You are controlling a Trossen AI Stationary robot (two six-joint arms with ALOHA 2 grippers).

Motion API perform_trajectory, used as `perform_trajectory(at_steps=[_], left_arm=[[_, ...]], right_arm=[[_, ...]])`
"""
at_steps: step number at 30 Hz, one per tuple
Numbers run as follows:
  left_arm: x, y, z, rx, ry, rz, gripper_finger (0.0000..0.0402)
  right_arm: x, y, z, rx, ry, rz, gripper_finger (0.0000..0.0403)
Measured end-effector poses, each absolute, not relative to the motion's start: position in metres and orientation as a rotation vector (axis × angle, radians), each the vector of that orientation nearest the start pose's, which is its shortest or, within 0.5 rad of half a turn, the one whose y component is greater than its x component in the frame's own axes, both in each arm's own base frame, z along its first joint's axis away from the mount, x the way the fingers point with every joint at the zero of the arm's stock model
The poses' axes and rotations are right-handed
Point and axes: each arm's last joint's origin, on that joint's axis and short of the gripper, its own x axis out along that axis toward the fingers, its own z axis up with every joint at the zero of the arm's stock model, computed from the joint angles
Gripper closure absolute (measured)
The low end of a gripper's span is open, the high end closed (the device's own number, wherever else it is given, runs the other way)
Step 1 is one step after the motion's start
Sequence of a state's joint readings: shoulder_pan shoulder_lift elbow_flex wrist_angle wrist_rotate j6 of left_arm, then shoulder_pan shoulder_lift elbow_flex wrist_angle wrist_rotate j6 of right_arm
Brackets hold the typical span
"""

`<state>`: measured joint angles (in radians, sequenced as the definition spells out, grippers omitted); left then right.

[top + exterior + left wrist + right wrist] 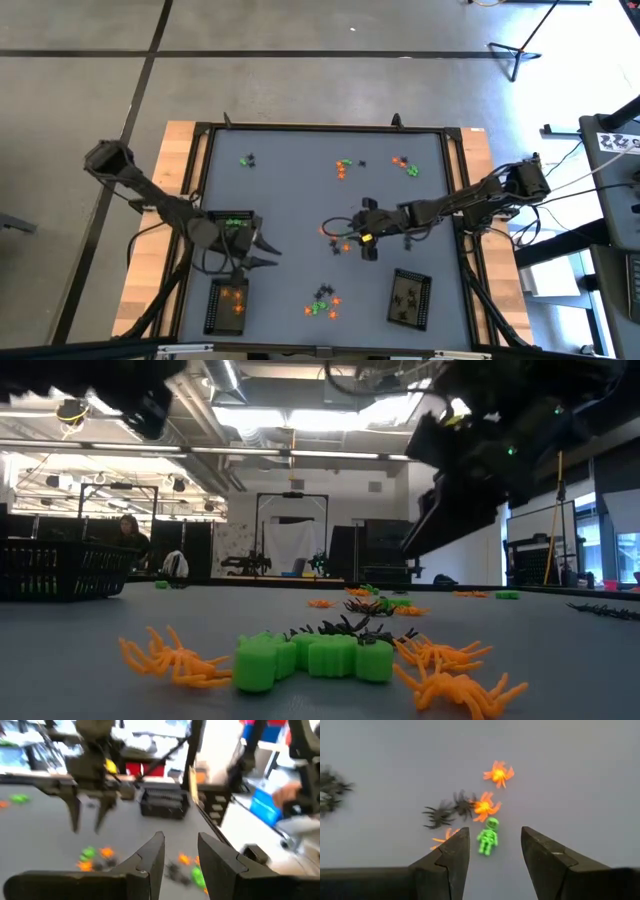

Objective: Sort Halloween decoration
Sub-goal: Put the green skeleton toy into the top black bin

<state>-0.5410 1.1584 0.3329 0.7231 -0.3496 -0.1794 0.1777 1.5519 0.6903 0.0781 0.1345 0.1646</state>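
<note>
The Halloween decoration lies on the grey table in small clusters of orange, green and black trinkets. My right gripper (340,233) (492,840) hangs open over the middle cluster. A green skeleton (488,836) lies flat on the table below the gap between its fingers, untouched, with orange spiders (484,806) and black spiders (445,810) just beyond. My left gripper (270,252) (179,851) is open with nothing in it, between the two left trays, pointing level toward the table's right edge. Another cluster (322,302) (310,658) lies near the front edge.
A black tray with green pieces (235,222) and one with orange pieces (228,305) stand at the left. A third tray with black pieces (410,297) stands at the near right. More clusters lie at the far side (248,160), (343,167), (405,165).
</note>
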Motion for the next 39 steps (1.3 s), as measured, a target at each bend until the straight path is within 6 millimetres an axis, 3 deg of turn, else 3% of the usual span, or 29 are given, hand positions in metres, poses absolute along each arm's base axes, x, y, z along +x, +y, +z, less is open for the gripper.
perform_trajectory(at_steps=[7, 19, 23, 31, 39], left_arm=[[0.198, -0.082, 0.202, -0.055, -0.039, -0.113, 0.0291], [0.203, -0.068, 0.201, -0.027, -0.031, -0.045, 0.0292], [0.203, -0.068, 0.201, -0.025, -0.026, -0.031, 0.0292], [0.203, -0.067, 0.198, -0.033, 0.003, -0.008, 0.0292], [0.203, -0.065, 0.188, -0.029, 0.092, 0.062, 0.0292]], right_arm=[[0.289, 0.042, 0.134, 0.068, 0.839, -0.039, 0.0226], [0.295, 0.044, 0.111, 0.079, 0.885, -0.034, 0.0229], [0.295, 0.044, 0.109, 0.075, 0.888, -0.042, 0.0262], [0.296, 0.044, 0.11, 0.067, 0.884, -0.049, 0.039], [0.314, 0.045, 0.126, 0.049, 0.833, -0.053, 0.0386]])
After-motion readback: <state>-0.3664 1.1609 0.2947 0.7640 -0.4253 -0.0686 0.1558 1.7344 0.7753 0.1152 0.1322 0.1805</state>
